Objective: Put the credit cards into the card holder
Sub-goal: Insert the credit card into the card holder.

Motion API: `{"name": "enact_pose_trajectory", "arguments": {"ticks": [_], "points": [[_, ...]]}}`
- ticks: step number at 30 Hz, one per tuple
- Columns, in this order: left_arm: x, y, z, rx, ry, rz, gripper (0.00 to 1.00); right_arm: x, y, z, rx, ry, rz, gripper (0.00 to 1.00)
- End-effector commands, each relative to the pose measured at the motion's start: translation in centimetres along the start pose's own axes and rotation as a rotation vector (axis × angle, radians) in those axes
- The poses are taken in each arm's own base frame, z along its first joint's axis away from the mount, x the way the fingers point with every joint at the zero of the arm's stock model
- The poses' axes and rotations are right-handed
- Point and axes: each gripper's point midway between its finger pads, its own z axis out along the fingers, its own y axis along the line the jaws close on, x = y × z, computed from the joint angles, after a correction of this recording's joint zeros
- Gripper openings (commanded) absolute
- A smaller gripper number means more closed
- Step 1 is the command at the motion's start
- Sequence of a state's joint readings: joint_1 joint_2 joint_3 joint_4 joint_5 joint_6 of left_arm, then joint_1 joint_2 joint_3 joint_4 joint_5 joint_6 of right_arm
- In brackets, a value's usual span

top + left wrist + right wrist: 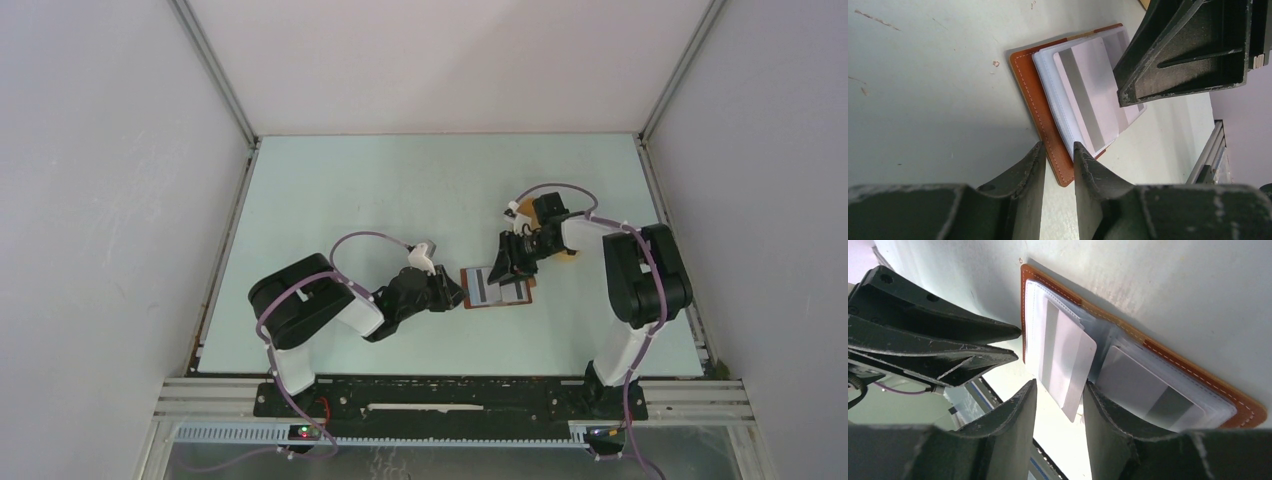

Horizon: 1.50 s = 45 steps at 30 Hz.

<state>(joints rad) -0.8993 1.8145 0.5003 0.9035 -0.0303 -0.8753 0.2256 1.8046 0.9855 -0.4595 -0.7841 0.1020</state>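
On the worktop point(400, 190), centrally, the card holder point(497, 288) lies open flat: reddish-brown leather, pale stitching. 2 pale, grey-striped credit cards point(1063, 360) rest on its pages, 1 jutting askew. My right hand point(1058, 387) stands open astride that card's corner. My left hand point(1058, 146) straddles the holder's corner, fingers point(1028, 170) barely apart; gripping or not, I cannot tell. Only the top view shows all the worktop's edges, well apart from it.

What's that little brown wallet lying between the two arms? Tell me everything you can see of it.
The card holder is reddish-brown leather with pale stitching, lying open and flat on the table. Clear sleeves inside hold grey-striped cards; one pokes out past the edge. The left gripper straddles its corner.
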Motion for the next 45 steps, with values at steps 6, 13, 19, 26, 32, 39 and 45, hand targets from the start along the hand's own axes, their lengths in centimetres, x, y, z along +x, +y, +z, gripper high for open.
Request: {"name": "enact_pose_trajectory", "arguments": {"ticks": [6, 13, 19, 26, 32, 39, 45], "points": [[0.2, -0.8, 0.1, 0.036, 0.008, -0.002, 0.32, -0.7, 0.8, 0.6, 0.125, 0.019, -0.145, 0.49], [0.3, -1.4, 0.0, 0.066, 0.014, -0.001, 0.31, -0.3, 1.8, 1.6, 0.146, 0.056, -0.208, 0.53], [-0.3, -1.5, -0.9, 0.072, -0.011, 0.01, 0.35, 0.0, 2.9, 1.3, 0.093, 0.083, -0.23, 0.56], [-1.7, -1.6, -2.8, 0.062, -0.062, 0.038, 0.44, -0.7, 3.6, -0.4, 0.112, 0.069, -0.35, 0.6], [-1.8, -2.2, -3.6, 0.083, -0.059, 0.03, 0.45, -0.6, 3.3, -0.5, 0.109, 0.081, -0.361, 0.63], [-1.7, -2.6, -3.2, 0.099, -0.051, 0.015, 0.45, 0.6, 2.2, 1.1, 0.109, 0.171, -0.32, 0.67], [-1.3, -3.3, -2.9, 0.15, -0.037, -0.024, 0.43, 0.6, 1.6, 1.4, 0.194, 0.198, -0.376, 0.67]]}}
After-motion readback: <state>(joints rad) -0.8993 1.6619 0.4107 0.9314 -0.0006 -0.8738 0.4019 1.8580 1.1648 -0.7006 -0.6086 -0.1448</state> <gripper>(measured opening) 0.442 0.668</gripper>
